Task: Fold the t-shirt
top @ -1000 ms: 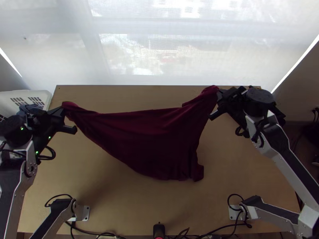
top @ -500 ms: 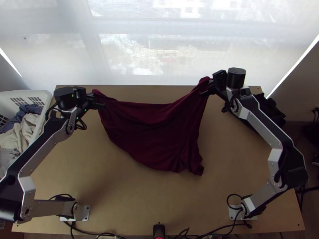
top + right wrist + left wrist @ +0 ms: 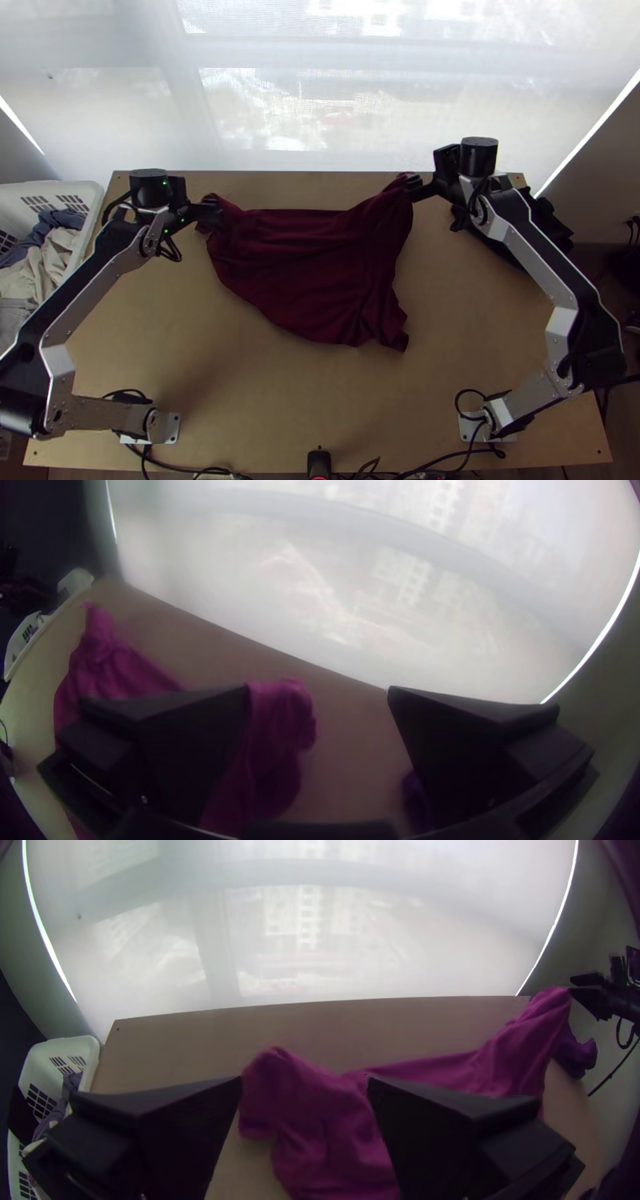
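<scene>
The dark red t-shirt lies loosely spread and wrinkled over the table's middle and far part, its two upper corners drawn out sideways. My left gripper is at its far left corner; in the left wrist view my left gripper stands open, with the t-shirt below and between its fingers. At the far right corner is my right gripper. The right wrist view has my right gripper open, the bunched corner of the t-shirt beside one finger.
A white basket holding clothes stands past the table's left edge. A black item lies at the right edge, behind the right arm. Bare wooden table stretches between the arms' bases, with cables along the near edge.
Both arms drew the t-shirt away from the near edge, the left one also rightward. Its corners have since dropped, and the left corner has slumped back. Both grippers have opened.
</scene>
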Controlling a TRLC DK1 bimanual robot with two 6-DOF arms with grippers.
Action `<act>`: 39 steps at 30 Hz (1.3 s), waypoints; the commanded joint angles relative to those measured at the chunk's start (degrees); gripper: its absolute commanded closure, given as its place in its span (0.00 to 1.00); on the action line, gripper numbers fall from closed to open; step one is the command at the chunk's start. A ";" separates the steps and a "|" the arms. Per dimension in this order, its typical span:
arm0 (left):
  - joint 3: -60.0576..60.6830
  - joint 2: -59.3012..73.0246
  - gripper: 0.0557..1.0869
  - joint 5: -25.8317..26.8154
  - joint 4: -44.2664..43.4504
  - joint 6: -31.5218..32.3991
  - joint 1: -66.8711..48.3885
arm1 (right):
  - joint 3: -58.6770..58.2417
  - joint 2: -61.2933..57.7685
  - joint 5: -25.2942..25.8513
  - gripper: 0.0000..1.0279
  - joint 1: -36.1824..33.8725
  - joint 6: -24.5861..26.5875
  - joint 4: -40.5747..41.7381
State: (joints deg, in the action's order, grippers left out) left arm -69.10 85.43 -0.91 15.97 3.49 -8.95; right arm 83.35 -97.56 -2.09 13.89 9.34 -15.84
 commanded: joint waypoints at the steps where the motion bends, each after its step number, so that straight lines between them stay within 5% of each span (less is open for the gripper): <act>1: 0.37 -11.16 0.05 1.26 19.28 1.08 -2.04 | -6.36 11.60 -2.22 0.04 3.16 0.76 -10.88; 9: 13.20 -30.58 0.05 1.26 29.47 1.88 -4.58 | -19.37 26.89 -2.31 0.04 10.28 6.30 -22.57; 17: 20.76 -35.51 0.05 1.96 32.20 1.70 -4.67 | -30.53 36.83 -2.31 0.04 19.86 9.20 -31.10; 25: 24.54 -31.02 0.05 2.49 28.68 1.35 -7.40 | -40.90 37.44 -0.73 0.05 32.25 8.06 -30.13; 39: 24.36 -26.28 0.05 2.40 25.96 0.29 -11.44 | -43.62 26.63 1.38 0.16 31.20 5.25 -18.44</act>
State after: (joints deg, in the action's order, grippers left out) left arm -45.01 56.93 1.45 43.09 4.27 -18.31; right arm 41.36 -66.72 -1.96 44.91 15.64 -38.85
